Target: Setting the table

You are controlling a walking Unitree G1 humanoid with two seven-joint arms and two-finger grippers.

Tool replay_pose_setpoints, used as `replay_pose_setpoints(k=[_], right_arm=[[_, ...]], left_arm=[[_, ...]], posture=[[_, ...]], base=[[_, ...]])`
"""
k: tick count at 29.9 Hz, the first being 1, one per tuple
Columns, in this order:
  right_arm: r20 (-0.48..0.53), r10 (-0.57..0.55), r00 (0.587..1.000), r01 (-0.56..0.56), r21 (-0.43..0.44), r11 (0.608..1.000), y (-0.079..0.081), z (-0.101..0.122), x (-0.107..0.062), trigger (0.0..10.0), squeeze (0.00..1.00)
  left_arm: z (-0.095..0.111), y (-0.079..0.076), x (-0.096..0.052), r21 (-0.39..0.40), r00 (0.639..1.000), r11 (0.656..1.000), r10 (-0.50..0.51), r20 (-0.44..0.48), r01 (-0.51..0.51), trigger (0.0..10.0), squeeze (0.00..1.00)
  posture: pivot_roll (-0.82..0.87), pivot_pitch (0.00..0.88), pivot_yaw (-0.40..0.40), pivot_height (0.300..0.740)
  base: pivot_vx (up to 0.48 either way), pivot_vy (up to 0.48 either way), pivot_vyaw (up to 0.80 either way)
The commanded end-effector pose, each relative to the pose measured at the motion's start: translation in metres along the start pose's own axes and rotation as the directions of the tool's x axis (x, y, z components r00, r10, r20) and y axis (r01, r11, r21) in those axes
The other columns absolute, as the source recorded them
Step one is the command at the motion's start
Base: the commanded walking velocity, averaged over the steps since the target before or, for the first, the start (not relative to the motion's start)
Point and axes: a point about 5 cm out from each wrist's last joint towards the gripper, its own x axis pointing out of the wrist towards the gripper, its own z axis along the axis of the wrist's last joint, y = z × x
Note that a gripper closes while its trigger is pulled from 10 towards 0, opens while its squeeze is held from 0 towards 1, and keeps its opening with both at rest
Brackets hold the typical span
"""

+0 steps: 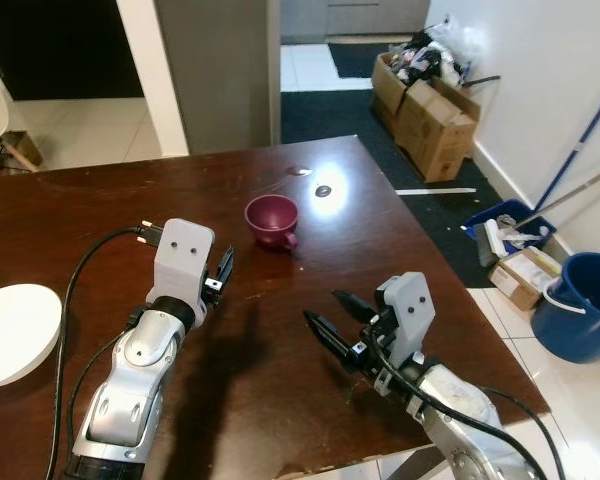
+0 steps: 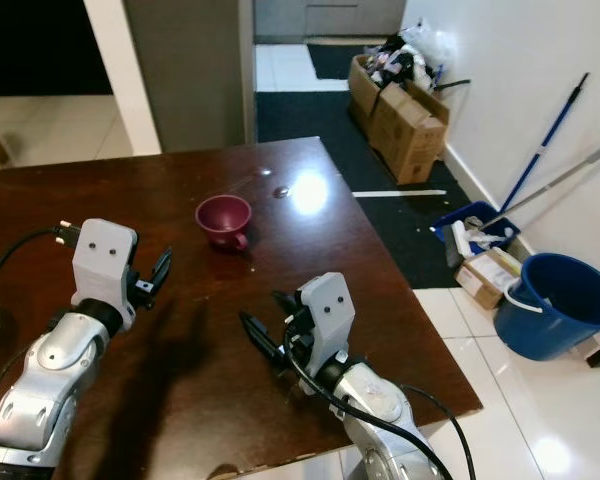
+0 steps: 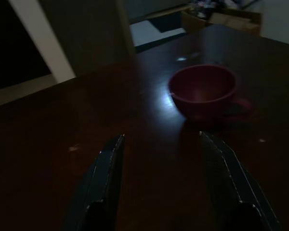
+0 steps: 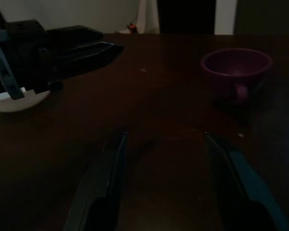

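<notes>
Dark brown wood surface with a polished, glossy finish that mirrors a bright lamp spot; maroon cup, smooth with a soft sheen, and white bowl, smooth and matt-looking. Left end effector and right end effector: matt black fingers on pale grey plastic housings, carried by brushed silver metal arms with black rubbery cables. Beyond the surface: brown corrugated cardboard boxes, a glossy blue plastic bucket, shiny white floor tiles and dark matt carpet.
</notes>
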Motion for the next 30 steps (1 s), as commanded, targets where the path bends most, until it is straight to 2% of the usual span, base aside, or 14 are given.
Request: replay_pose_setpoints(k=[1,8,13,16,17,19,20,21,23,25,28,30], right_arm=[[0.000,-0.015,1.000,0.015,0.013,1.000,0.000,-0.001,-0.001,10.0,0.00],[0.032,-0.098,0.995,0.098,0.006,0.995,-0.011,0.003,0.003,10.0,0.00],[0.061,-0.209,0.976,0.211,-0.025,0.977,-0.029,0.006,0.007,10.0,0.00],[0.067,-0.227,0.972,0.229,-0.032,0.973,-0.033,0.006,0.008,10.0,0.00],[0.075,-0.251,0.965,0.256,-0.067,0.964,-0.041,0.006,0.012,10.0,0.00],[0.078,-0.255,0.964,0.261,-0.084,0.962,-0.044,0.006,0.013,10.0,0.00],[0.076,-0.254,0.964,0.261,-0.104,0.960,-0.048,0.004,0.017,10.0,0.00],[0.076,-0.254,0.964,0.261,-0.104,0.960,-0.048,0.004,0.017,10.0,0.00],[0.076,-0.237,0.968,0.246,-0.151,0.957,-0.055,0.002,0.026,10.0,0.00],[0.079,-0.231,0.970,0.241,-0.164,0.957,-0.058,0.002,0.030,10.0,0.00],[0.084,-0.219,0.972,0.232,-0.209,0.950,-0.068,0.003,0.042,10.0,0.00],[0.083,-0.219,0.972,0.232,-0.217,0.948,-0.071,0.003,0.045,10.0,0.00]], left_arm=[[-0.004,0.000,0.000,-0.006,1.000,1.000,0.006,-0.029,-0.006,10.0,0.00],[0.000,-0.003,0.004,0.005,1.000,1.000,-0.011,-0.024,0.011,10.0,0.00],[0.006,-0.005,0.009,0.021,1.000,0.999,-0.027,-0.004,0.028,10.0,0.00],[0.008,-0.007,0.011,0.030,0.999,0.999,-0.036,0.003,0.036,10.0,0.00],[0.015,-0.015,0.017,0.100,0.995,0.991,-0.096,0.019,0.094,10.0,0.00],[0.018,-0.018,0.019,0.131,0.992,0.984,-0.123,0.023,0.119,10.0,0.00],[0.020,-0.024,0.024,0.192,0.984,0.965,-0.180,0.001,0.177,10.0,0.00],[0.020,-0.024,0.024,0.192,0.984,0.965,-0.180,0.001,0.177,10.0,0.00],[0.027,-0.027,0.029,0.235,0.970,0.941,-0.243,-0.023,0.241,10.0,0.00],[0.030,-0.025,0.030,0.237,0.967,0.938,-0.253,-0.022,0.251,10.0,0.00],[0.041,-0.011,0.026,0.237,0.963,0.935,-0.269,-0.019,0.265,10.0,0.00],[0.043,-0.007,0.025,0.243,0.961,0.931,-0.274,-0.022,0.271,10.0,0.00]], posture=[[-0.08,0.000,0.093,0.740],[-0.07,0.000,0.098,0.740],[-0.06,0.000,0.108,0.740],[-0.05,0.000,0.109,0.740],[-0.02,0.000,0.110,0.740],[-0.01,0.000,0.110,0.740],[0.00,0.000,0.113,0.740],[0.00,0.000,0.113,0.740],[0.04,0.013,0.119,0.740],[0.06,0.024,0.124,0.740],[0.11,0.046,0.133,0.740],[0.11,0.046,0.133,0.740]], base=[[0.000,0.000,0.00],[0.000,0.000,0.00],[0.000,0.000,0.00],[0.000,0.000,0.00],[0.000,0.000,0.00],[0.000,0.000,0.00],[0.000,0.000,0.00],[0.000,0.000,0.00],[0.000,0.000,0.00],[0.000,0.000,0.00],[0.000,0.000,0.00],[0.000,0.000,0.00]])
